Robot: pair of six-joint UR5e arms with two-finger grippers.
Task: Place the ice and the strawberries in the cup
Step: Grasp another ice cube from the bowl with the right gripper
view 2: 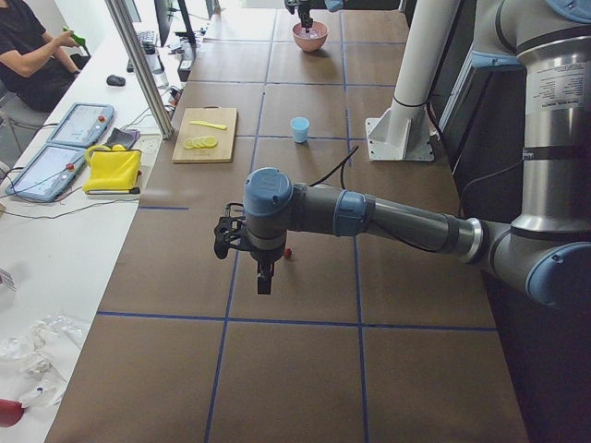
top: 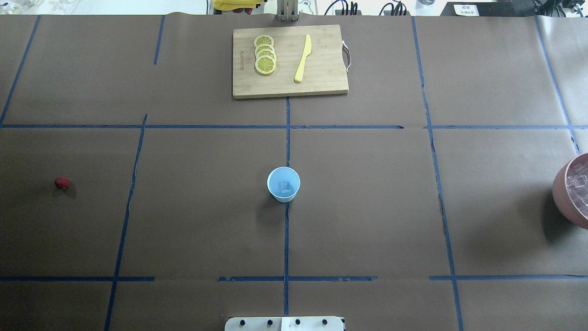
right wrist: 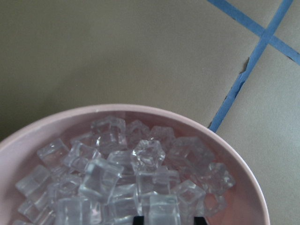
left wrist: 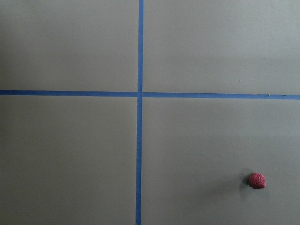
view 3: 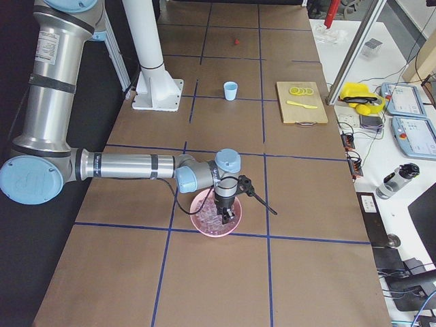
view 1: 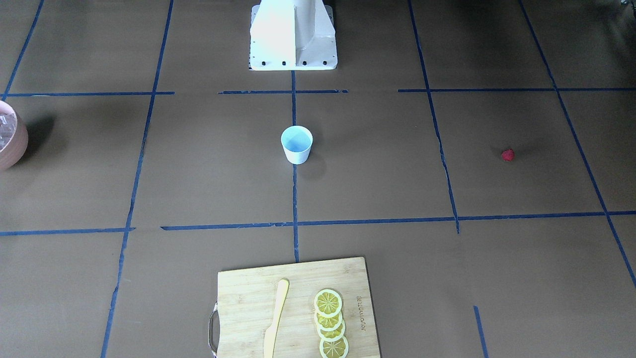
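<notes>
The light blue cup (top: 283, 184) stands at the table's middle with one ice cube (top: 285, 186) in it. The strawberry (top: 62, 183) lies far out on my left and shows low right in the left wrist view (left wrist: 256, 180). My left gripper (view 2: 264, 281) hangs above the table near it; I cannot tell if it is open. The pink bowl (top: 562, 188) on my far right holds several ice cubes (right wrist: 147, 154). My right gripper (right wrist: 167, 219) is down in the bowl, its fingertips (right wrist: 138, 219) against either side of one cube.
A wooden cutting board (top: 321, 78) lies at the far middle with lemon slices (top: 265, 54) and a yellow knife (top: 303, 57). The robot's base (view 1: 293, 35) is at the near edge. Blue tape lines cross the brown table.
</notes>
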